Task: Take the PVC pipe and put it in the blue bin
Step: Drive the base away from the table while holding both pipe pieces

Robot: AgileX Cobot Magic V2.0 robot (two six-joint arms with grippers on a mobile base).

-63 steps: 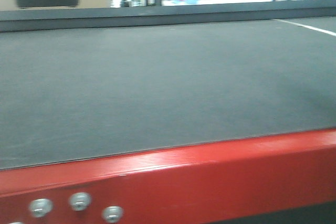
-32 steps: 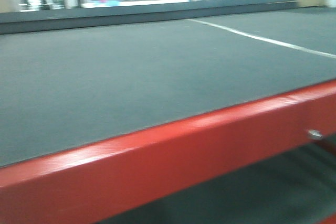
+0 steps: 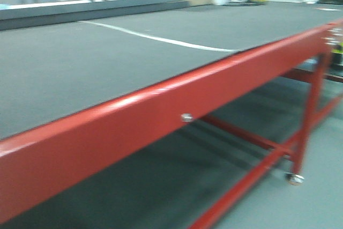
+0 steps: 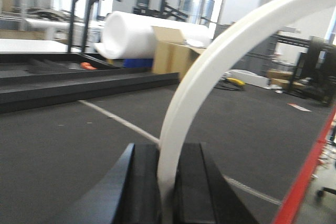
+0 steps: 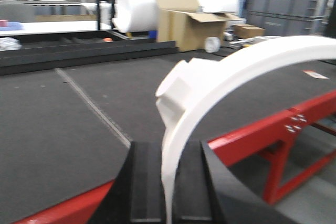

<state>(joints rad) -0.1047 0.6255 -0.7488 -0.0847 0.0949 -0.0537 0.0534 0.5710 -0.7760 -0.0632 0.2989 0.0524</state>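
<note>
Presently, obs. from three views.

Surroundings: front view shows a long work table, dark grey mat top (image 3: pixel 80 63) on a red-painted steel frame (image 3: pixel 134 127). A thin white line (image 3: pixel 161 39) crosses the mat diagonally in the upper half of the frame. There is a silver bolt head (image 3: pixel 186 117) on the front rail and a small caster wheel (image 3: pixel 293 178) at lower right. The view is blurred and neither arm appears in it. Behind the table, upper centre in both wrist views, are a large white foam roll (image 4: pixel 131 35) and an open brown cardboard box (image 4: pixel 176 56). Stacked grey crates (image 5: pixel 289 3) sit upper right in the right wrist view. Nothing lies on the mat near the grippers.

Task item: a white curved PVC pipe (image 4: pixel 210 64), smooth, matte, broad arc.
- Left gripper (image 4: pixel 167 150), bottom centre: black fingers (image 4: pixel 142 182) closed narrow, pipe pinched between them.
- Right gripper (image 5: pixel 169 148): same posture, fingers (image 5: pixel 146 182) clamped on a white curved PVC pipe (image 5: pixel 231 69) with a stepped collar on its left flank.
- One piece or two: cannot tell.

Orientation: in both wrist views the arc rises from the jaws, held above the mat, then sweeps toward the upper right and leaves the frame at the right edge.
</note>
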